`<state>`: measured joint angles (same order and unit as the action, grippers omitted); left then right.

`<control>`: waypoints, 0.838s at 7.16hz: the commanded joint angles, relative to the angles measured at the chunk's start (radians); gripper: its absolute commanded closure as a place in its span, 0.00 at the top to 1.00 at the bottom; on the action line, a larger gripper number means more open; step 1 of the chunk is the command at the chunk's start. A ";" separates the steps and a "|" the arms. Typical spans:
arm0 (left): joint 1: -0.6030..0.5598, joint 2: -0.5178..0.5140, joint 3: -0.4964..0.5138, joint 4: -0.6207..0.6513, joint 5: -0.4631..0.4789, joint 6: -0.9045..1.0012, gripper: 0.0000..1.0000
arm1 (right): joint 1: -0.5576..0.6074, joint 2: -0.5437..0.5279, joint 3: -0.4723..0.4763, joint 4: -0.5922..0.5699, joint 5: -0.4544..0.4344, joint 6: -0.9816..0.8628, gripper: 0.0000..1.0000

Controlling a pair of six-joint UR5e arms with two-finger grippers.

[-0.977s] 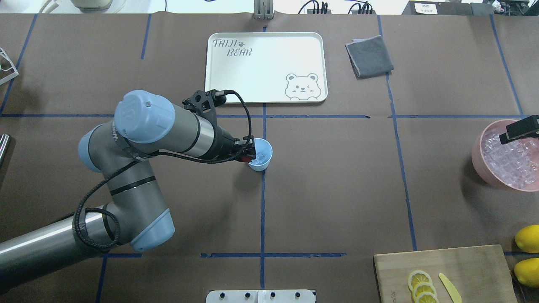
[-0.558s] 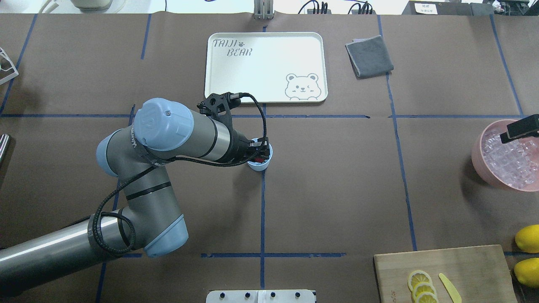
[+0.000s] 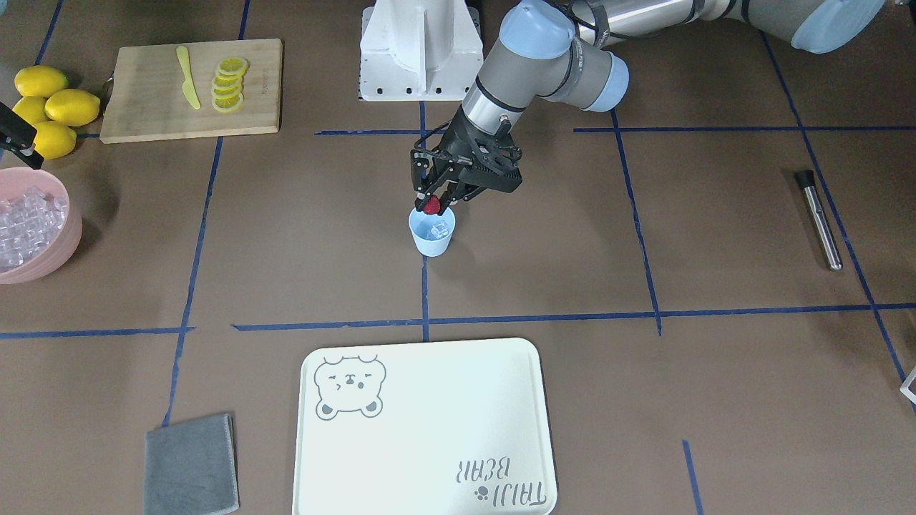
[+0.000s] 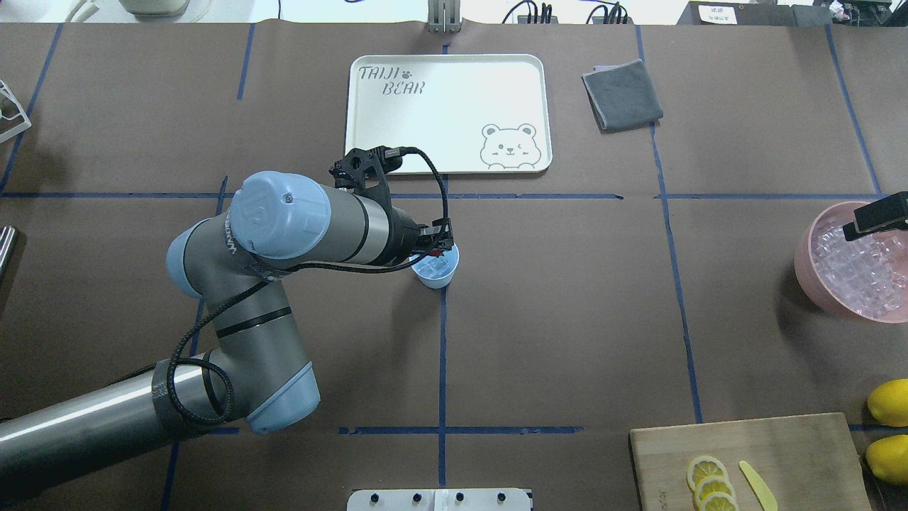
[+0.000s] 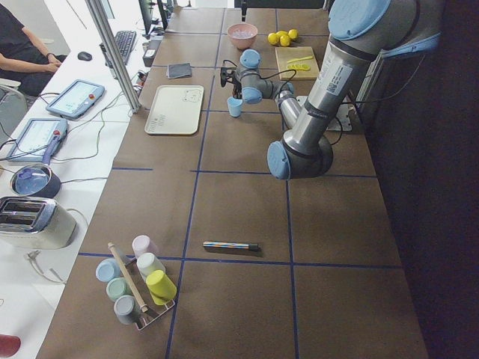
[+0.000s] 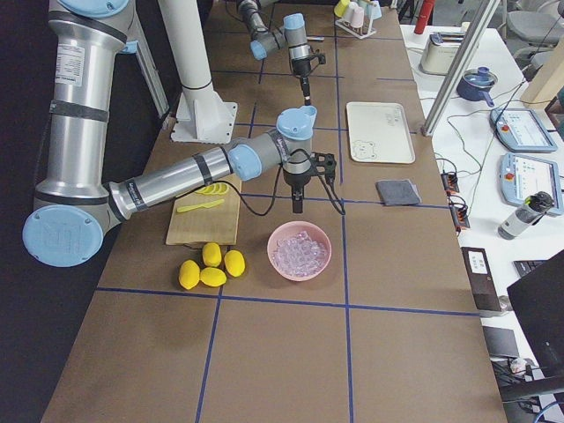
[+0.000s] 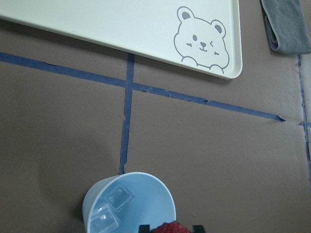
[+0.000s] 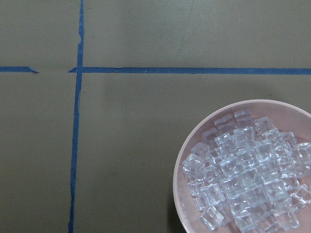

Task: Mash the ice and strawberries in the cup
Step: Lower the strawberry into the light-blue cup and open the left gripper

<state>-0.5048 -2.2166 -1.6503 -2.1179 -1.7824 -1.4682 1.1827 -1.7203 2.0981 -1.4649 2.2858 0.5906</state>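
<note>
While the left arm [image 4: 284, 227] reaches in from the lower left of the overhead frame, its jaws are narrowed on the strawberry [image 3: 431, 206] and pinch it between their tips. The berry hangs just above the cup [image 3: 431, 239], at the upper rim in the front-facing view. Whether it touches the rim cannot be told. The cup stands upright on a blue tape line near the centre of the desk [image 4: 567, 319], a little below the tray [image 4: 447, 113]. In the left wrist view it sits at the bottom edge, with two cubes of ice [image 7: 112, 206] lying side by side against its left inner wall. The berry pokes in at the lower right of its mouth.

At the right edge of the overhead frame the right arm [image 4: 879, 213] hangs over a pink bowl [image 4: 804, 264] heaped with more ice. Only part of its jaws shows there, and I cannot tell how they stand. A grey cloth [image 4: 622, 94] lies right of the tray. In the lower right corner are a board [image 4: 780, 447] with lemon slices [image 4: 709, 482] and, beside it, lemons [image 4: 890, 401]. A steel rod [image 3: 819, 218] lies at the right of the front-facing frame, well apart from the cup.
</note>
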 commanded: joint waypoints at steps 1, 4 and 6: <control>0.000 0.000 0.001 0.001 0.001 0.002 0.81 | 0.000 0.001 -0.003 0.000 -0.002 0.000 0.99; -0.012 0.030 -0.022 0.010 -0.006 0.052 0.81 | 0.000 -0.001 -0.012 0.002 -0.002 -0.003 0.99; -0.046 0.148 -0.113 0.019 -0.046 0.109 0.78 | 0.006 -0.004 -0.018 0.000 -0.003 -0.030 0.99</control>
<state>-0.5269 -2.1371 -1.7123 -2.1049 -1.7989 -1.4037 1.1851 -1.7224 2.0844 -1.4638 2.2831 0.5777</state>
